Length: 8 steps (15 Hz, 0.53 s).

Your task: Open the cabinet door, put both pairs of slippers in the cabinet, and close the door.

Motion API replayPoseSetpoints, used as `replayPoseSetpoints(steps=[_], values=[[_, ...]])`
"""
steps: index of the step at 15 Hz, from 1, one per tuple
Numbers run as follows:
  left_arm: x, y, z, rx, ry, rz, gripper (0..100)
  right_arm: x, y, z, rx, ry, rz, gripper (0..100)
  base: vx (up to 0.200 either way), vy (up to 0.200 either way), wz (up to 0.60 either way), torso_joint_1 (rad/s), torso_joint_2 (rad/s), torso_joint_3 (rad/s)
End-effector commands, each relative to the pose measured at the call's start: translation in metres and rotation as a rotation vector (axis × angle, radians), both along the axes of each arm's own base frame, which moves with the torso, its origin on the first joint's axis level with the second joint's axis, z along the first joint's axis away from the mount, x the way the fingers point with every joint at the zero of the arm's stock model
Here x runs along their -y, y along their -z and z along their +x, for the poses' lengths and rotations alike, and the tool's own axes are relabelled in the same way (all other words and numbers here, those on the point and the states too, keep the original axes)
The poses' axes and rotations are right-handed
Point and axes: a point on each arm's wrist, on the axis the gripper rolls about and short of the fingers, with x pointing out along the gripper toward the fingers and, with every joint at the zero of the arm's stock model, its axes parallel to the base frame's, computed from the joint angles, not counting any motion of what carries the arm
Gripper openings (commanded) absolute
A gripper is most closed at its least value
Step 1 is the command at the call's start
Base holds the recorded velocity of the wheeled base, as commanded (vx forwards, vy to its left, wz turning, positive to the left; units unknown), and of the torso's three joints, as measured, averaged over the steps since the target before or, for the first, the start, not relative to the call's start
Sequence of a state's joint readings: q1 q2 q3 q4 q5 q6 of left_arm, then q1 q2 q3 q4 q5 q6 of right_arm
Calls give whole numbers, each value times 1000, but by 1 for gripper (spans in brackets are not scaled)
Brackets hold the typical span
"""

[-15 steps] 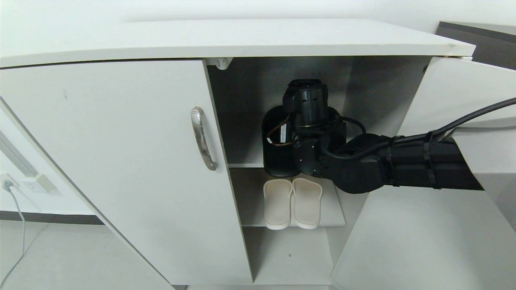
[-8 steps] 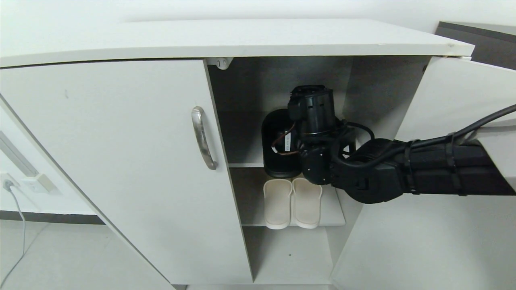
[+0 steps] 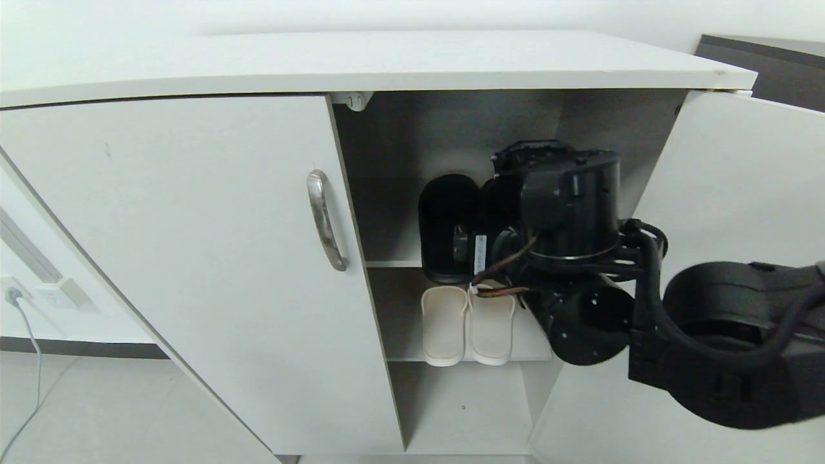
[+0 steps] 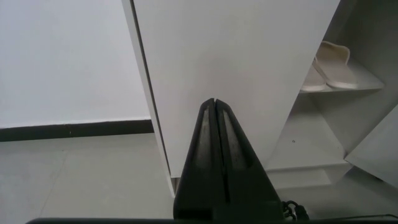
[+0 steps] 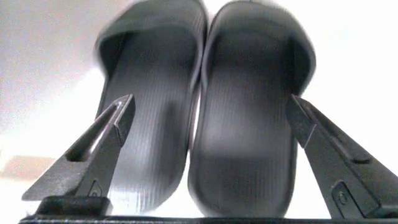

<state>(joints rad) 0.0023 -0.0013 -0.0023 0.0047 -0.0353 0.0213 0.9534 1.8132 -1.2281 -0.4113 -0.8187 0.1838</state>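
Cabinet (image 3: 361, 61): left door (image 3: 180, 258) shut, right door (image 3: 728, 193) swung open on the outer side of the right arm. The right gripper (image 5: 210, 102) sits inside the open bay at upper shelf (image 3: 387, 264) level, fingers spread wide. The black slippers (image 5: 205, 124) are straight ahead of it on that shelf, side by side and touching each other, near ends toward the gripper, with one finger flanking each outer edge; no contact visible between fingers and slippers. The white slippers (image 3: 467, 322) are one level below the right gripper on the lower shelf (image 3: 535, 351), paired and touching, near ends at the shelf's front edge. The left gripper (image 4: 214, 102) is outside the cabinet, fingers pressed together with nothing between them, tip pointed at the face of the left door, low down, with floor (image 4: 74, 174) beneath it. The white slippers are off to the door's open side from it. Handle (image 3: 324, 220) is on the left door's edge next to the open bay, well apart from both grippers.
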Motion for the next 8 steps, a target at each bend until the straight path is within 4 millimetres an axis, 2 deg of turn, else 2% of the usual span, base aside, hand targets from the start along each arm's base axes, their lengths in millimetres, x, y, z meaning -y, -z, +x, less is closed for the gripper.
replayPoseSetpoints(steps=[1,5,6,8], values=[[0,0,0,0,-1,0,0,25,4,-35,13,-129,30,100,0,0,0,0,0,0],[0,0,0,0,-1,0,0,29,0,-52,27,-218,18,100,0,0,0,0,0,0],[0,0,0,-2,-1,0,0,28,3,-54,20,-224,10,0,0,0,0,0,0,0],[0,0,0,0,-1,0,0,26,9,-56,8,-235,-9,0,0,0,0,0,0,0]])
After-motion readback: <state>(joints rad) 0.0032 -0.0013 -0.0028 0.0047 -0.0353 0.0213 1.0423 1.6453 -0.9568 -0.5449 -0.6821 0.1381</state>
